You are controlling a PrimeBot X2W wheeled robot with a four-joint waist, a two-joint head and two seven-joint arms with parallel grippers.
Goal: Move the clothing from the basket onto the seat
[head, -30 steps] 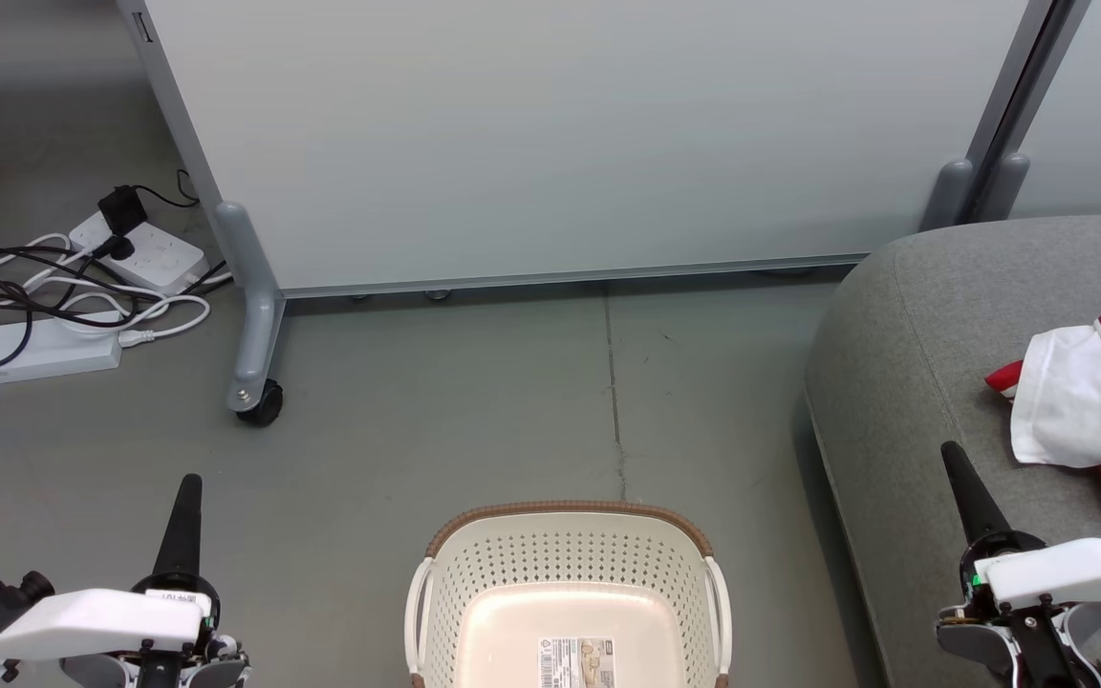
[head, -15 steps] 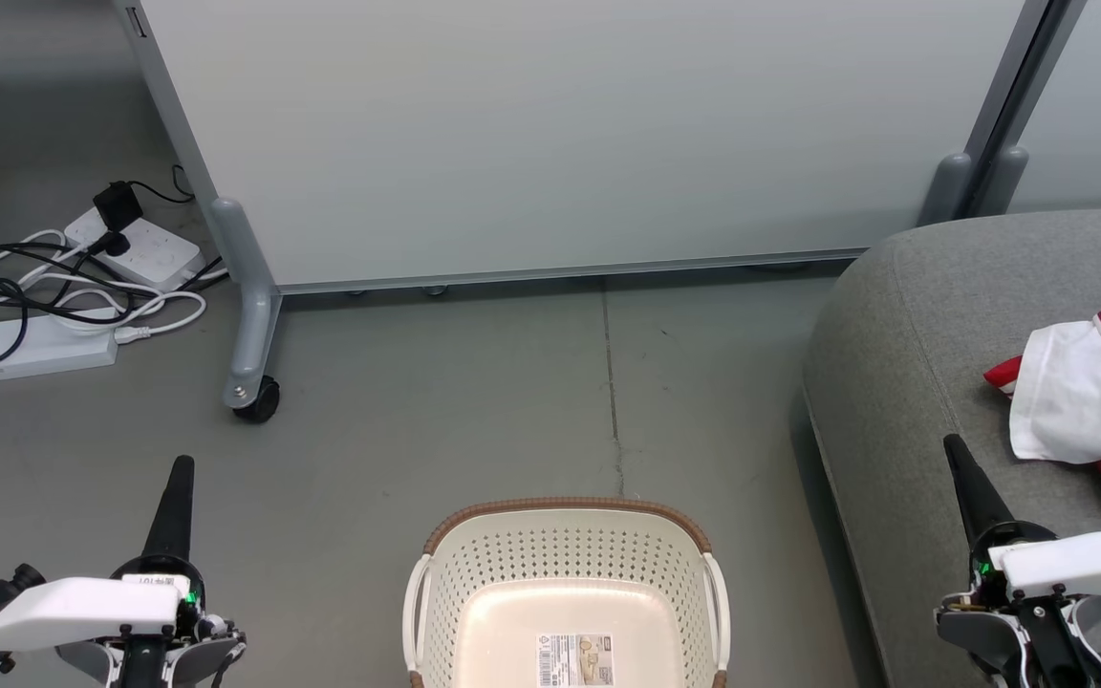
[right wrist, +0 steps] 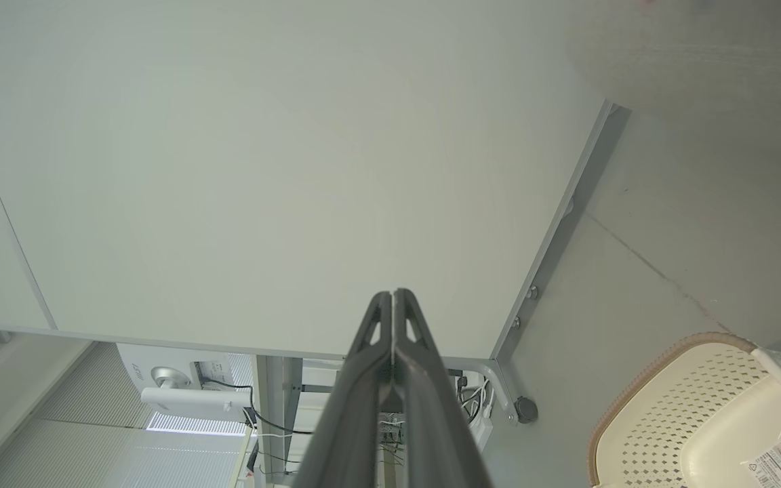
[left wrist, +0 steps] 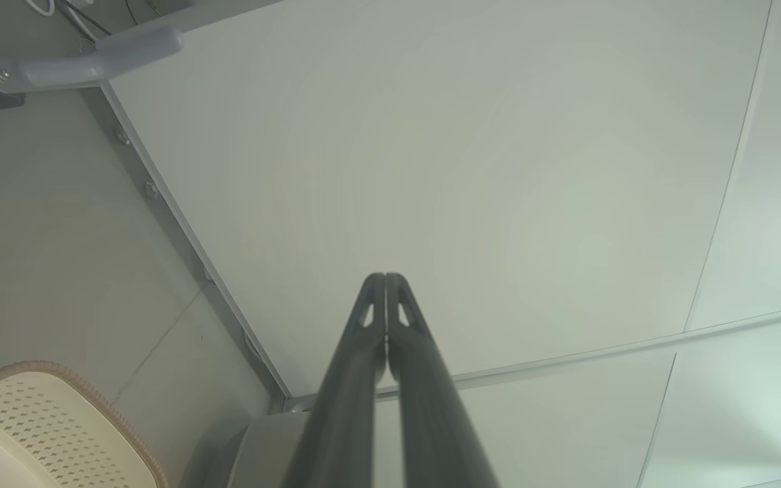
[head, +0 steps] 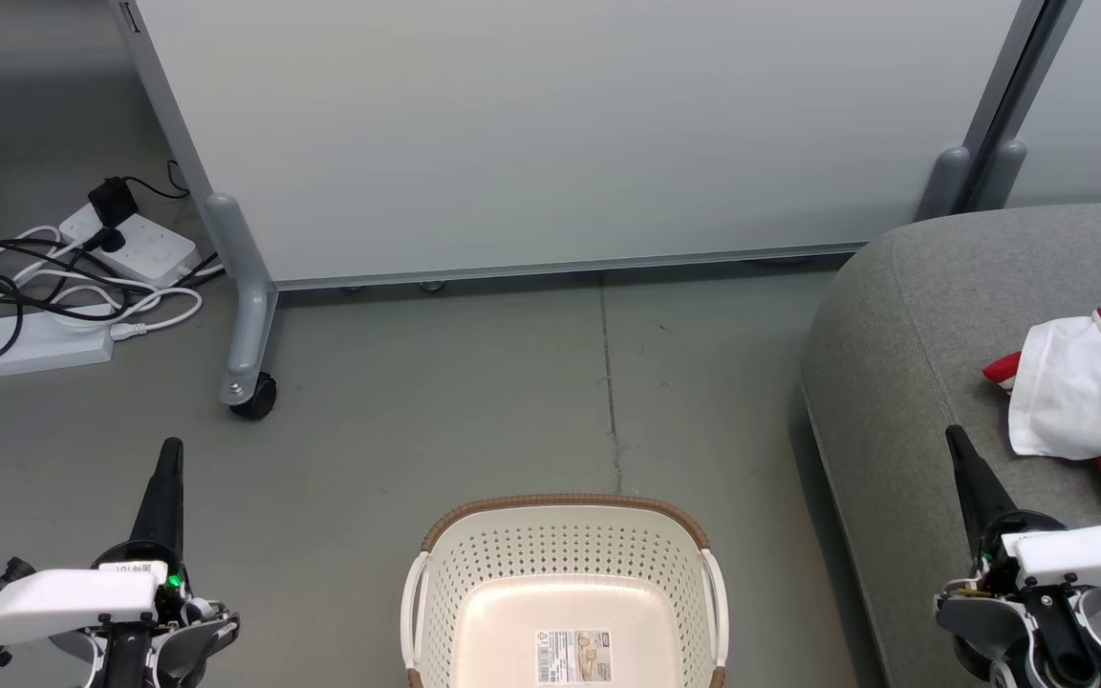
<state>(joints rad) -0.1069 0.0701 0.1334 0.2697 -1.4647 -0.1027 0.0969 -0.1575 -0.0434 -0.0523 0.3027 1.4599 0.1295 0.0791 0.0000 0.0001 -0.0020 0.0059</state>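
Left claw, right claw edged forward, pinched closed, flanking basket.

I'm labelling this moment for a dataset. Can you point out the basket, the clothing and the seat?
basket (head: 565, 500): head view, on its brown woven rim.
clothing (head: 1062, 401): head view, on the white panel.
seat (head: 895, 382): head view, on bare grey cushion.

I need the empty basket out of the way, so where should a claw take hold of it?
I'd take the basket by its right side handle, right claw coming down from above: the handle stands off the wall as an open loop, and the basket sits upright.
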